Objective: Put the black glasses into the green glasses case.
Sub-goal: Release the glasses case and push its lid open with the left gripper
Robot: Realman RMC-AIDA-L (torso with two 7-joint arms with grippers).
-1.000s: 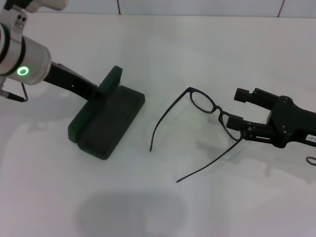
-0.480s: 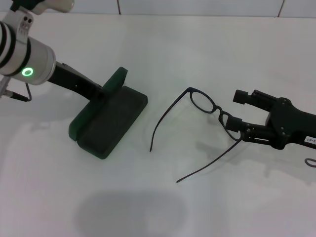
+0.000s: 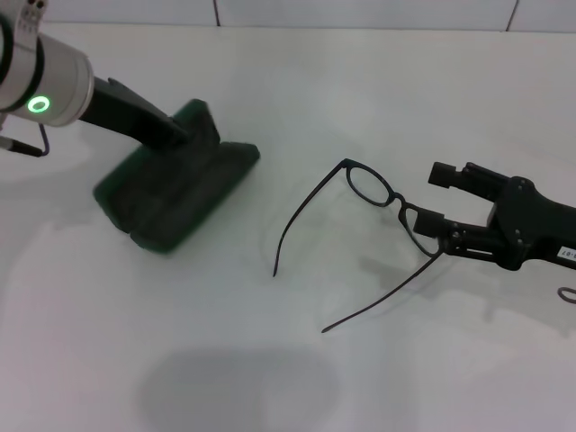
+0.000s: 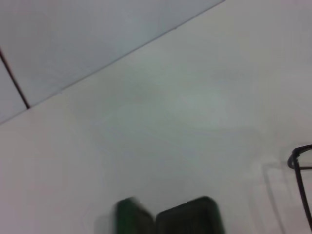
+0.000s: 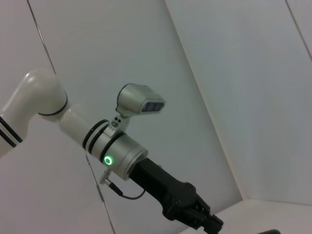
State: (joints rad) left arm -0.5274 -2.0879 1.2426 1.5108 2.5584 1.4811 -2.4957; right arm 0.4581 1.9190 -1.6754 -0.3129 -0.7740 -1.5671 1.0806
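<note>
The green glasses case (image 3: 180, 193) lies open at the left of the table, its lid (image 3: 196, 121) raised at the far side. My left gripper (image 3: 183, 135) is at the lid and looks shut on it. The left wrist view shows the case (image 4: 187, 217) blurred. The black glasses (image 3: 369, 187) lie unfolded at the table's middle, temple arms pointing toward me; one part shows in the left wrist view (image 4: 298, 165). My right gripper (image 3: 430, 198) is open, level with the table, one finger above the glasses' right lens, the other beyond it. The right wrist view shows the left gripper (image 5: 195, 214) from afar.
The white table (image 3: 297, 81) ends at a tiled wall at the back. A dark shadow (image 3: 238, 387) lies on the near part of the table. A cable loop (image 3: 567, 294) shows at the right edge.
The left arm has swung left, and the case has slid left and turned with it. The right gripper and the glasses have stayed put.
</note>
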